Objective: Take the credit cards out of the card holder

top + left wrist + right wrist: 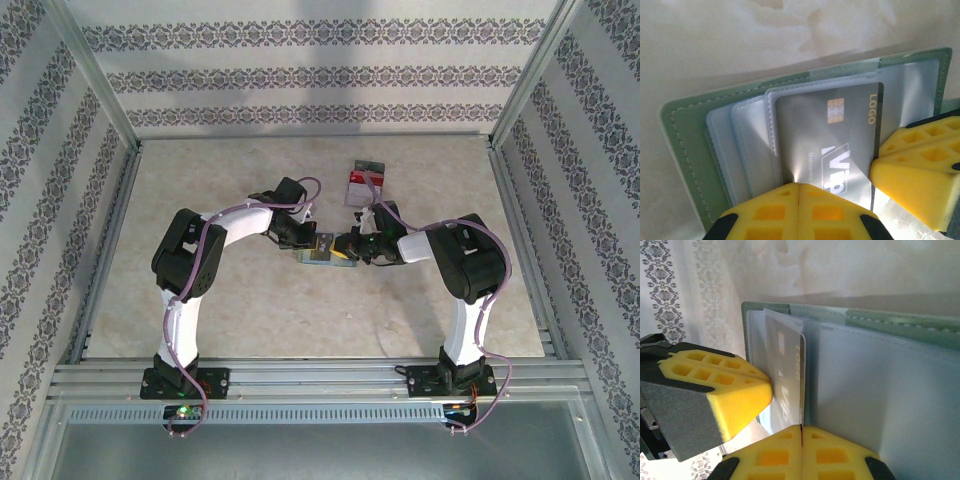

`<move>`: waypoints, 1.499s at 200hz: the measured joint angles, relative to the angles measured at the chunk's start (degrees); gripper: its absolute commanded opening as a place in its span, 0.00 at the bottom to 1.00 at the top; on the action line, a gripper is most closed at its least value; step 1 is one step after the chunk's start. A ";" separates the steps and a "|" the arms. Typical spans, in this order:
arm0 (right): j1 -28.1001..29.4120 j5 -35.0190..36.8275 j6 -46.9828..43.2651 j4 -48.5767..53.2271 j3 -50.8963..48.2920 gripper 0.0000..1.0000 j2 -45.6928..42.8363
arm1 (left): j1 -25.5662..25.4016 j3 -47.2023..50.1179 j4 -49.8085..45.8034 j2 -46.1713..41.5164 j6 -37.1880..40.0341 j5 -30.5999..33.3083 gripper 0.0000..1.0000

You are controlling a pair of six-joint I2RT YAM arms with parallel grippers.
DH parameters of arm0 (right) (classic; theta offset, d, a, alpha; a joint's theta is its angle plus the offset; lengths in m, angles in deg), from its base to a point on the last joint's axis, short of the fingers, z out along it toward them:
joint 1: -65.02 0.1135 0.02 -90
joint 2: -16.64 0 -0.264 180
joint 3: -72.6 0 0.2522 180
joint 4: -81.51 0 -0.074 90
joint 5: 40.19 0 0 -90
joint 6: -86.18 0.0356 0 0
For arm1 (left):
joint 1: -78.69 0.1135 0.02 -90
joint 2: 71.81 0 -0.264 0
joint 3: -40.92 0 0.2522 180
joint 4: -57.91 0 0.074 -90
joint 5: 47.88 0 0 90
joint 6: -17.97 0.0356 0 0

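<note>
1. The card holder point(322, 250) lies open mid-table between the two arms. The left gripper point(799, 192) is at its 9 o'clock and the right gripper point(802, 432) at its 3 o'clock in the top view.
2. In the left wrist view, the grey credit card point(840, 135) sits in the front clear sleeve point(752, 150). Its long axis runs roughly 12 to 6, and its free long edge faces 3 o'clock.
3. The right gripper's fingers are pressed together on that free edge. It is the arm placed to draw the card out sideways, across its long axis.
4. The left gripper's fingers are together at 6 o'clock, seemingly pressing on the card and its sleeve.
5. The table point(230, 300) is smooth and pale. A stack of cards point(362, 181) lies toward 1 o'clock, well apart, with open room to the right.
</note>
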 measured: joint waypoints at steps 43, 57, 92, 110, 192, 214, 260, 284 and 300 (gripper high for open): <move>-1.11 -1.03 -0.66 -1.16 -1.16 0.00 -0.24 | -0.15 0.00 0.07 0.00 0.39 0.72 0.03; -1.31 -1.09 -0.90 -1.16 -1.51 0.00 -0.52 | -0.15 0.02 0.07 0.00 0.39 1.05 0.03; -1.75 -1.36 -1.07 -1.14 -1.90 0.00 -0.79 | -0.15 0.02 0.07 0.00 0.39 1.29 0.03; -2.01 -1.51 -1.11 -1.14 -2.19 0.00 -1.01 | -0.15 0.02 0.07 0.00 0.39 1.27 0.03; -6.14 -1.51 -3.06 1.07 -5.68 0.00 -5.25 | -0.11 0.15 0.48 0.00 0.37 0.59 0.16; -6.73 -1.73 -4.04 1.55 -6.12 0.00 -6.43 | -0.09 0.24 1.36 -0.11 0.20 -1.11 0.29; -6.88 -3.04 -5.14 1.64 -6.12 0.00 -8.48 | 0.28 0.04 1.86 -1.18 0.39 -2.47 0.41; -6.88 -4.02 -5.84 1.66 -6.12 0.00 -8.94 | 1.18 0.04 2.43 -3.43 0.39 -2.93 0.42; -7.26 -4.55 -6.14 1.66 -6.12 0.00 -9.16 | 2.10 0.44 4.24 -6.05 0.59 -4.00 0.44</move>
